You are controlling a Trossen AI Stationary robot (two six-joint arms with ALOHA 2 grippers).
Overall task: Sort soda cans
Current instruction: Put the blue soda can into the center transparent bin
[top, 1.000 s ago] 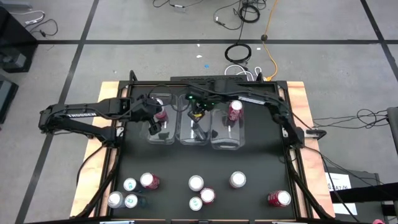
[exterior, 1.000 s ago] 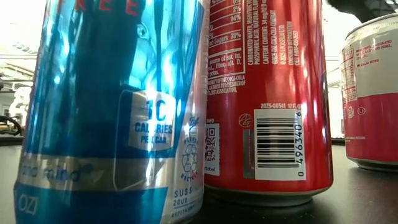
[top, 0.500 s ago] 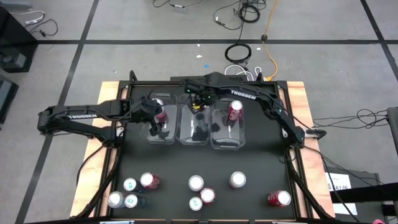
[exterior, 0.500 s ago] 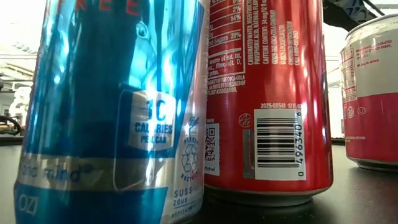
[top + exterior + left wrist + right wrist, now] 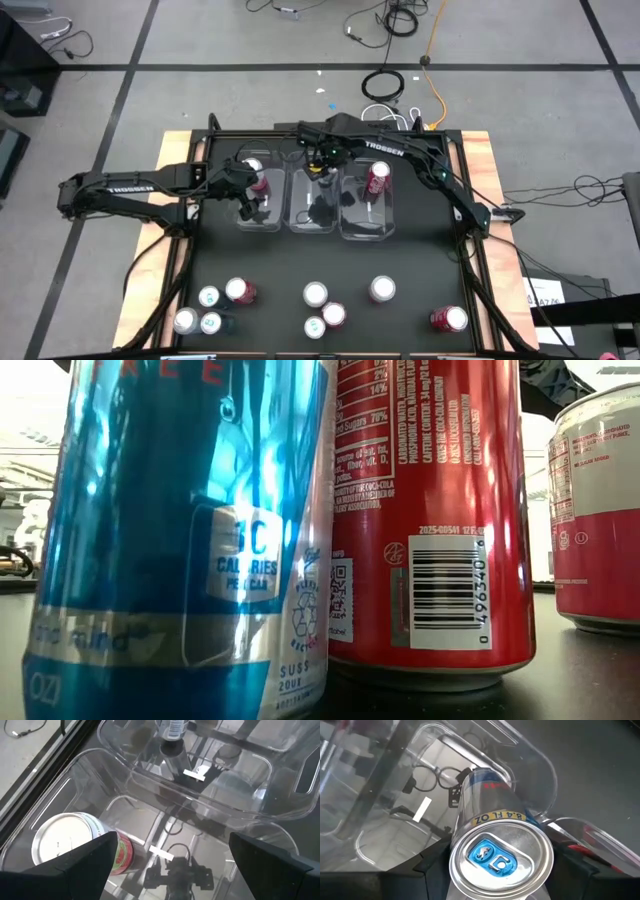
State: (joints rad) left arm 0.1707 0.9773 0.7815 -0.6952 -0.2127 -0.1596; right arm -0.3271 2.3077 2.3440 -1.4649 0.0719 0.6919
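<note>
Right gripper shifted; nine cans outside three bins

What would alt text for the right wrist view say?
A slim silver-and-blue soda can with a blue pull tab sits between the right gripper's dark fingers, above a clear rectangular plastic bin. A neighbouring clear bin's rim shows beside it on the black table.
</note>
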